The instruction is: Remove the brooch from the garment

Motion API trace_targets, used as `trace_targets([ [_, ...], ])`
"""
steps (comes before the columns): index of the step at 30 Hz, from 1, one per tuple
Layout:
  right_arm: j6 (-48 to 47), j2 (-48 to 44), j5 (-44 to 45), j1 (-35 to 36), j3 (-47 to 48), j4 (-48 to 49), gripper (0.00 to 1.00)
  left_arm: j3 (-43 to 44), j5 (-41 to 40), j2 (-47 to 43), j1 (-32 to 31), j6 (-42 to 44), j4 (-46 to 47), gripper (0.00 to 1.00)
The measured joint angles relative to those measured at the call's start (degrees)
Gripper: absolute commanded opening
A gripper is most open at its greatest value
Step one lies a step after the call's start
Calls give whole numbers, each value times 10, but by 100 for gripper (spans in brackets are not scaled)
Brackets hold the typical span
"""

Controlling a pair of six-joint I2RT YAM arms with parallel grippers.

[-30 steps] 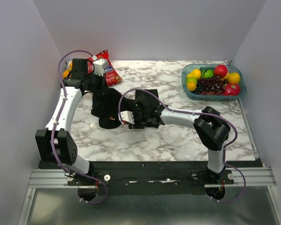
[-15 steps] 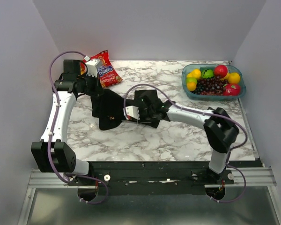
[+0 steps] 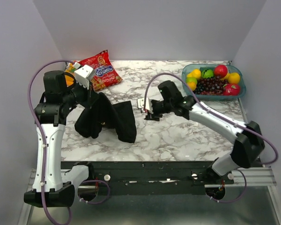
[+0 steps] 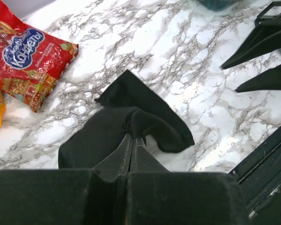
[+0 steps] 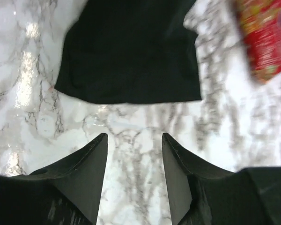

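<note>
Garment, a plain black short-sleeved T-shirt of soft cloth, is at the left centre of the top view on a white marble-patterned table with grey veins. The cloth is gathered to a peak at its upper left and falls from there in folds, its lower edge resting on the marble.

The left arm, white with black joints, rises along the left edge of the frame. The left gripper is clenched on the peak of the T-shirt. In the left wrist view its black fingers are pressed together with a fold of the dark cloth pinched between them.

The right arm reaches in from the lower right corner towards the middle. The right gripper is just right of the garment and apart from it. Its jaws stand spread with nothing between them; in the right wrist view only bare marble shows in the gap, with the T-shirt across the top of the frame.

A teal translucent bowl of mixed fruit is at the upper right. A red crinkled snack bag lies at the upper left, behind the left gripper.

The brooch is just visible as a small gold glint on the dark cloth in the top view.
</note>
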Motion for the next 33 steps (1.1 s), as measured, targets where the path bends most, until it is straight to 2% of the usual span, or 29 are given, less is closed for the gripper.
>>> trace_targets([
  [6, 18, 158, -7, 30, -2, 11, 64, -21, -47, 67, 0, -50, 12, 0],
  [8, 24, 185, -12, 51, 2, 12, 66, -24, -64, 90, 0, -67, 18, 0],
  [9, 27, 195, -16, 61, 5, 12, 71, -25, -74, 98, 0, -76, 22, 0],
  [13, 49, 219, -31, 97, 24, 22, 72, -25, -92, 104, 0, -99, 36, 0],
  [15, 66, 229, -35, 110, 30, 36, 77, -27, -95, 104, 0, -106, 41, 0],
  [18, 98, 252, -40, 122, 43, 52, 99, -35, -99, 104, 0, -111, 41, 0],
  [21, 135, 291, -38, 129, 61, 71, 99, -38, -101, 104, 0, -115, 35, 0],
  [23, 166, 314, -24, 134, 68, 82, 94, -38, -102, 104, 0, -119, 32, 0],
  [26, 206, 341, 9, 139, 85, 106, 72, -38, -102, 104, 0, -127, 30, 0],
  [27, 217, 346, 21, 141, 92, 115, 55, -38, -102, 104, 1, -130, 30, 0],
  [29, 227, 353, 40, 144, 96, 133, 34, -38, -102, 104, 1, -132, 30, 0],
  [30, 236, 355, 52, 145, 98, 136, 17, -38, -101, 105, 1, -133, 29, 0],
  [31, 238, 355, 58, 145, 98, 137, 6, -37, -101, 106, 1, -133, 27, 0],
  [33, 242, 352, 68, 145, 97, 135, 0, -30, -101, 112, 3, -131, 20, 0],
])
